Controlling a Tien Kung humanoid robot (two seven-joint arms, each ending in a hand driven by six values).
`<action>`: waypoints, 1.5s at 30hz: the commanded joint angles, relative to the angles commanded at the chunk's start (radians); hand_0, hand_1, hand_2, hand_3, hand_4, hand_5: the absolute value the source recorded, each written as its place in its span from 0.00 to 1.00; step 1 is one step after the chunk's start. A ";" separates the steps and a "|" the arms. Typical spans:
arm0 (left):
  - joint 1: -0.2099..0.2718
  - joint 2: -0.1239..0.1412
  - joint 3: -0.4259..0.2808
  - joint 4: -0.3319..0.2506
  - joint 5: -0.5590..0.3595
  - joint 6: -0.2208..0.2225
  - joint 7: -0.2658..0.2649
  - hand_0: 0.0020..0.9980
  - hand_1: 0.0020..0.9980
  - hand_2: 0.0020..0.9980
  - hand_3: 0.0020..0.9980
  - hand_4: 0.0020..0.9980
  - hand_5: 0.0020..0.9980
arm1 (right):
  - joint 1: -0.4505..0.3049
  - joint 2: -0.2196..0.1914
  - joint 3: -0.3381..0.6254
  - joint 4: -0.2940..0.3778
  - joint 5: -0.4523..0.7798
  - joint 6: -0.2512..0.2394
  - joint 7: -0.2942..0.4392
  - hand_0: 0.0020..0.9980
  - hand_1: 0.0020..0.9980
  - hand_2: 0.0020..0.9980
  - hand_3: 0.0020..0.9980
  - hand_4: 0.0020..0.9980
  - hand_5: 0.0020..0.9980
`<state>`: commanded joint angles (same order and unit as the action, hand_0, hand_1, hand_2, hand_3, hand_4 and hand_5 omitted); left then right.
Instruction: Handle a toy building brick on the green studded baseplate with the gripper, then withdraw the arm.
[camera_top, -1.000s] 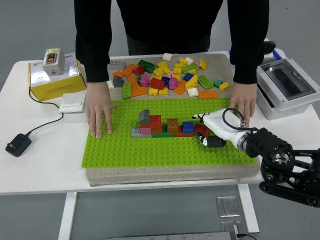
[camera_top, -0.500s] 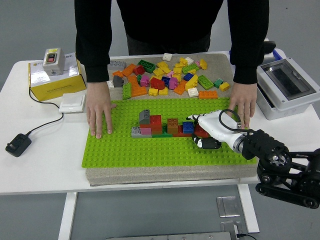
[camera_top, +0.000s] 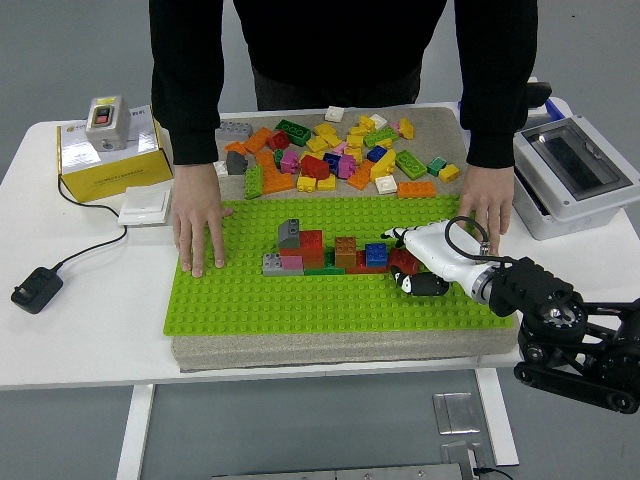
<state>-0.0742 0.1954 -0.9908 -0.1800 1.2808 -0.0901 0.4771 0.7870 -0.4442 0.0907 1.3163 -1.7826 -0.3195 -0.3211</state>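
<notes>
Curling my right hand (camera_top: 412, 262) around a red brick (camera_top: 404, 262) at the right end of the brick cluster on the green baseplate (camera_top: 250, 305), a person's hands (camera_top: 199, 226) pressing the baseplate's far corners.

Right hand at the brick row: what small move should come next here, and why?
Probably a short press down and left to seat the piece. The right hand has its fingers curled around a red brick at the right end of the built row on the green baseplate, which the person's hands steady.
</notes>
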 joint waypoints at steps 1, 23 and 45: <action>0.000 0.000 0.000 0.000 0.000 0.000 0.000 0.69 0.64 0.55 0.64 0.12 0.64 | 0.000 0.001 0.000 -0.002 0.001 0.000 0.000 0.11 0.17 0.73 0.88 0.50 0.42; -0.003 0.001 0.005 0.000 0.000 0.005 -0.006 0.69 0.64 0.55 0.63 0.12 0.64 | -0.003 -0.005 0.002 0.019 0.000 -0.009 0.003 0.10 0.17 0.72 0.87 0.49 0.40; 0.001 0.001 0.000 0.000 -0.005 0.008 -0.007 0.69 0.64 0.54 0.63 0.12 0.64 | -0.156 -0.202 0.237 0.269 -0.061 0.036 -0.063 0.10 0.17 0.72 0.70 0.45 0.43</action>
<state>-0.0734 0.1966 -0.9908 -0.1800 1.2759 -0.0822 0.4698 0.6310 -0.6462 0.3277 1.5853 -1.8432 -0.2833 -0.3837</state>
